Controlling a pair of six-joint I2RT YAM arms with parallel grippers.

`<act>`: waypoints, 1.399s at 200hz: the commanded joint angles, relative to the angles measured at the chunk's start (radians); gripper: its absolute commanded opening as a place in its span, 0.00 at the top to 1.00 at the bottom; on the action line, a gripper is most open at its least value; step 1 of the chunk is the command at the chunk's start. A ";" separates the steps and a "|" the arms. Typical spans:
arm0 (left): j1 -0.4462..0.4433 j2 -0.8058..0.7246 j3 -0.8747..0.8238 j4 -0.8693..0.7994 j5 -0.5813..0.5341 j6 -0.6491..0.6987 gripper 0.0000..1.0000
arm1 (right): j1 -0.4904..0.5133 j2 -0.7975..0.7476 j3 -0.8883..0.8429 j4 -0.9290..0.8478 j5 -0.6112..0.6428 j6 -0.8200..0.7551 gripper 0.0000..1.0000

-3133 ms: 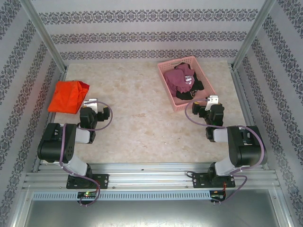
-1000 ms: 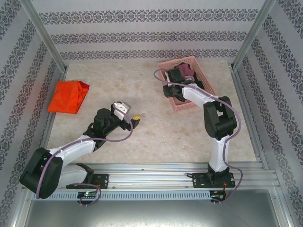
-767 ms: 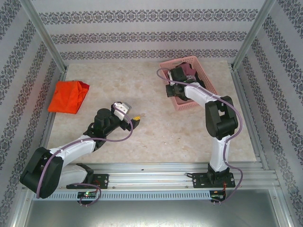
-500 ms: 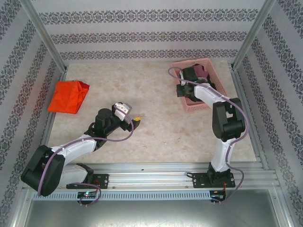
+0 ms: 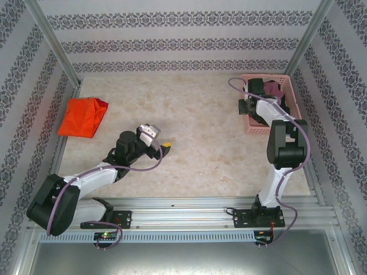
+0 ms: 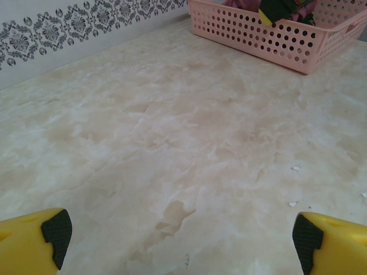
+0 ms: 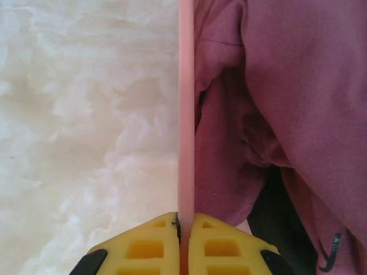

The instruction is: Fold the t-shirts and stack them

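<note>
Maroon tee [image 7: 298,86] lies bunched in the pink basket [image 6: 269,34]; orange tee [image 5: 82,116] sits at the counter's [image 5: 172,103] left edge. Right fingers [image 7: 218,243], clamped shut on the basket rim, have dragged it from mid-far counter into the far right corner, while left fingers [image 6: 34,232] hang wide open over the middle. Prob. frees folding room, but only the orange tee is out so far

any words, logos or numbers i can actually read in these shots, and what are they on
No readable text in any of the views.
Small grey mark on the cloth in the pink basket: a logo-like shape, no letters legible.
Maroon t-shirt: no lettering on the part that shows.
Wallpaper: ornament pattern, no words.
</note>
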State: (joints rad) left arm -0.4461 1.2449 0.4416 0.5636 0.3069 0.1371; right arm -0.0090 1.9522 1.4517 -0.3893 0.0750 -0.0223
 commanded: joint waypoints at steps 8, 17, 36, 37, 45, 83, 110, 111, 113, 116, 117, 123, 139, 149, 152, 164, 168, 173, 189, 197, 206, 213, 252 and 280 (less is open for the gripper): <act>-0.011 0.003 0.019 0.026 0.015 -0.013 0.00 | -0.027 0.040 0.087 -0.021 0.007 -0.108 1.00; -0.012 0.002 0.018 0.027 0.014 -0.011 0.00 | -0.031 0.049 0.096 -0.021 0.007 -0.135 1.00; -0.012 0.006 0.021 0.029 0.015 -0.016 0.00 | -0.031 0.041 0.107 -0.028 -0.004 -0.177 1.00; -0.013 0.007 0.021 0.030 0.015 -0.017 0.00 | -0.031 0.040 0.107 -0.027 -0.006 -0.178 1.00; -0.011 0.009 0.021 0.032 0.018 -0.019 0.00 | -0.030 0.023 0.095 -0.017 -0.018 -0.180 0.90; -0.027 0.029 0.036 0.044 0.020 -0.019 0.00 | -0.027 -0.147 -0.015 0.072 -0.079 -0.083 0.31; -0.064 0.055 0.058 0.040 0.021 0.022 0.00 | -0.064 -0.250 -0.128 0.212 -0.082 0.068 0.21; -0.066 0.056 0.058 0.041 0.022 0.023 0.00 | -0.067 -0.251 -0.131 0.215 -0.081 0.070 0.21; -0.066 0.059 0.061 0.040 0.026 0.025 0.00 | -0.071 -0.253 -0.136 0.220 -0.078 0.083 0.21; -0.070 0.063 0.064 0.041 0.029 0.027 0.00 | -0.078 -0.254 -0.142 0.230 -0.076 0.096 0.19; -0.072 0.064 0.065 0.042 0.030 0.028 0.00 | -0.081 -0.254 -0.143 0.233 -0.074 0.102 0.18; -0.076 0.070 0.069 0.046 0.037 0.028 0.00 | -0.095 -0.251 -0.150 0.243 -0.063 0.127 0.16; -0.092 0.091 0.077 0.073 0.048 0.029 0.00 | -0.130 -0.220 -0.133 0.226 -0.040 0.175 0.14; -0.101 0.101 0.084 0.084 0.056 0.026 0.00 | -0.152 -0.195 -0.120 0.214 -0.041 0.199 0.13; -0.104 0.103 0.086 0.086 0.058 0.026 0.00 | -0.156 -0.189 -0.116 0.211 -0.042 0.207 0.13; -0.116 0.115 0.090 0.094 0.063 0.024 0.00 | -0.177 -0.152 -0.090 0.194 -0.054 0.224 0.13; -0.120 0.119 0.090 0.098 0.064 0.023 0.00 | -0.182 -0.137 -0.077 0.183 -0.057 0.229 0.13; -0.122 0.124 0.090 0.103 0.063 0.020 0.00 | -0.188 -0.122 -0.064 0.172 -0.060 0.231 0.13; -0.127 0.140 0.089 0.123 0.067 0.009 0.00 | -0.202 -0.064 -0.018 0.137 -0.052 0.240 0.15; -0.128 0.145 0.084 0.133 0.068 0.004 0.00 | -0.205 -0.047 -0.010 0.136 -0.042 0.247 0.18; -0.129 0.146 0.083 0.139 0.069 -0.001 0.00 | -0.210 -0.031 0.001 0.132 -0.044 0.251 0.24; -0.131 0.146 0.081 0.140 0.068 -0.006 0.00 | -0.212 -0.027 0.011 0.122 -0.049 0.256 0.36; -0.131 0.140 0.065 0.152 0.047 -0.015 0.00 | -0.176 -0.208 -0.078 0.196 -0.002 0.241 1.00; -0.132 0.161 0.072 0.171 0.045 -0.024 0.00 | -0.099 -0.407 -0.185 0.311 0.083 0.175 1.00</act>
State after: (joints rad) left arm -0.5632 1.3884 0.5041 0.6708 0.3508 0.1310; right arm -0.1757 1.7367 1.3251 -0.2031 0.0742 0.2024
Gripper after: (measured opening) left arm 0.998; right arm 0.048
